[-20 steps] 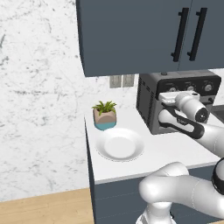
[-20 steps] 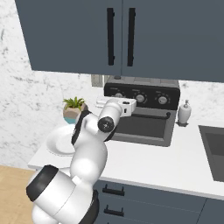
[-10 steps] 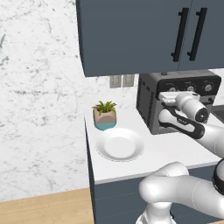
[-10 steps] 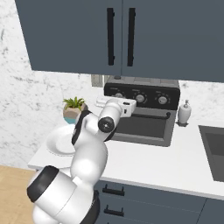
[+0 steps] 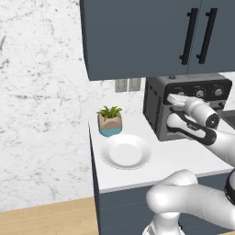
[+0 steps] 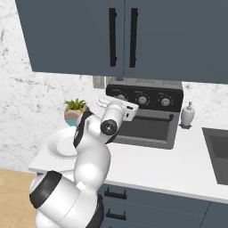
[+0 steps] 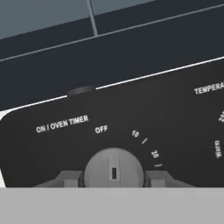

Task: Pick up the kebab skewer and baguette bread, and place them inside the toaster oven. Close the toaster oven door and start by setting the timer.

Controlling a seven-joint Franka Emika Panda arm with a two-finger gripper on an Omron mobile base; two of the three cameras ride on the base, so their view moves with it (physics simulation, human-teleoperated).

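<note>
The toaster oven (image 6: 147, 133) stands on the counter as a dark grey box with a black panel of three knobs. Its door (image 6: 143, 128) is up and closed, the black bar handle (image 6: 149, 116) along its top edge. My gripper (image 7: 113, 179) is shut on the leftmost knob, the timer knob (image 7: 113, 164), whose marker points between OFF and 10. Both fingertips (image 7: 70, 178) press its sides. From the base views, my gripper (image 5: 177, 98) (image 6: 116, 101) is up against the control panel's left end. The kebab skewer and the baguette bread are hidden.
A bare white plate (image 5: 126, 151) (image 6: 61, 144) lies on the counter left of the oven, with a small potted plant (image 5: 109, 120) behind it. A soap bottle (image 6: 188, 115) and a sink (image 6: 218, 153) sit to the oven's right. Dark wall cabinets (image 6: 120, 35) hang above.
</note>
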